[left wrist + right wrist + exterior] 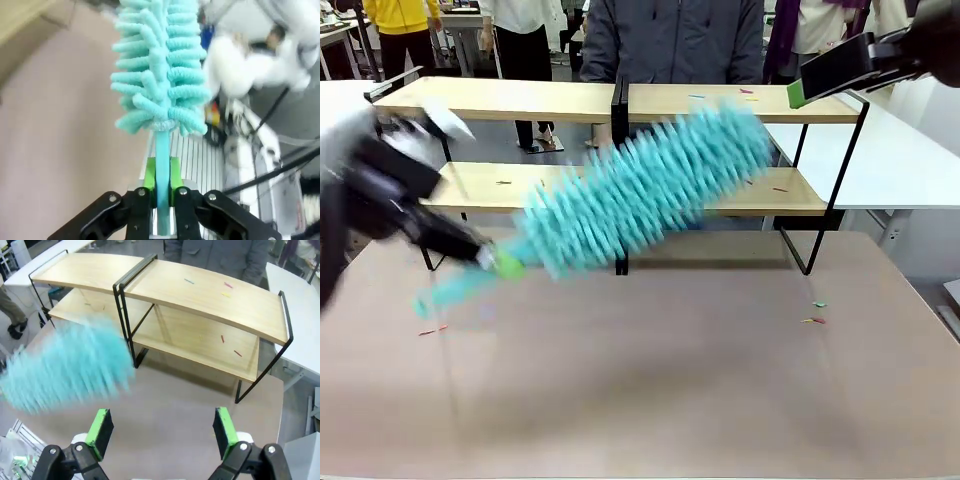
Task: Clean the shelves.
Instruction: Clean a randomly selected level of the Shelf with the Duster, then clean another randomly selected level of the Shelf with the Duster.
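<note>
- Grips the thin handle of a turquoise duster (640, 190) (160, 75) with the left end effector (498, 262) (162, 175), pads clenched on it, at the near left of the bench (670, 380).
- Slants the duster's long axis from near left up toward far right, with the fluffy head in front of the shelves (520, 98) (210, 297); too blurred to tell whether it touches a board.
- Places the shelves along the far side of the bench, long axis left to right, two sections side by side, with a person (670, 40) standing behind.
- Shows small coloured scraps (228, 285) on the right section's upper and lower boards.
- Holds the right end effector (798, 92) (161, 432) released, pads wide apart and empty, high over the shelves' right end.
- Seems to leave the sweeping to the left arm: boards lie just beyond the duster's head, so probably calls for a stroke along their length.
</note>
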Motion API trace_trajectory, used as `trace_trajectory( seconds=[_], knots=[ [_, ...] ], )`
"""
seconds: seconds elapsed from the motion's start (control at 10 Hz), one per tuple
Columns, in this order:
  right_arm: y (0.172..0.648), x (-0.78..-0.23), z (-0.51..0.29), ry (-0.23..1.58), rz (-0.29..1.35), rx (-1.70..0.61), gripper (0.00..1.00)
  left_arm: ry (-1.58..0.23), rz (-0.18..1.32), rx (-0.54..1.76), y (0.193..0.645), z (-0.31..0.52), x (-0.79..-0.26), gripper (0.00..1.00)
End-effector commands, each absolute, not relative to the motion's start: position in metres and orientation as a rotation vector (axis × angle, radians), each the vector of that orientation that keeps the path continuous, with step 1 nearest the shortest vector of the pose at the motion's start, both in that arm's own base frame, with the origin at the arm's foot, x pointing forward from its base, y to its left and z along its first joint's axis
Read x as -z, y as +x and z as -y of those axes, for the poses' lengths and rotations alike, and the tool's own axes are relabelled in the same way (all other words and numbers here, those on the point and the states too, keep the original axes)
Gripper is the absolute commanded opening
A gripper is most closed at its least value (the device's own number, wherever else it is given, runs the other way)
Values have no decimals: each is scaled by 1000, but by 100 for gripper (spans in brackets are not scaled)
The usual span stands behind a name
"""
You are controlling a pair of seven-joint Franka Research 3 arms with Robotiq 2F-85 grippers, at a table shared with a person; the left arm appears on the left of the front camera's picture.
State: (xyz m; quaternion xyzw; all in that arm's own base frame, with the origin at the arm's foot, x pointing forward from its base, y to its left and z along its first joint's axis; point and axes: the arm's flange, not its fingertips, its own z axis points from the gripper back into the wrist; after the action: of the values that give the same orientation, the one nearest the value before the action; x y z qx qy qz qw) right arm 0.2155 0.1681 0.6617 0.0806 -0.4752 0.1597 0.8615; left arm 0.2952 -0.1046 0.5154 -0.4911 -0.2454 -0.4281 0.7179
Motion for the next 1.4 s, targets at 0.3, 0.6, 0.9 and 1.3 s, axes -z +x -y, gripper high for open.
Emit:
trace_trajectory(
  seconds=[0.3, 0.6, 0.9, 1.3],
  knots=[
    [215, -661, -168, 171, 995, -336, 100, -1362, 1205, 126, 244, -33, -500, 13],
    [215, -661, -168, 171, 995, -336, 100, -1533, 1275, -411, 262, -88, -466, 13],
    [215, -661, -168, 171, 995, -336, 100, -1366, 1098, 30, 303, -129, -546, 13],
    [215, -661, -168, 171, 995, -336, 100, -1366, 1098, 30, 303, -129, -546, 13]
  ],
)
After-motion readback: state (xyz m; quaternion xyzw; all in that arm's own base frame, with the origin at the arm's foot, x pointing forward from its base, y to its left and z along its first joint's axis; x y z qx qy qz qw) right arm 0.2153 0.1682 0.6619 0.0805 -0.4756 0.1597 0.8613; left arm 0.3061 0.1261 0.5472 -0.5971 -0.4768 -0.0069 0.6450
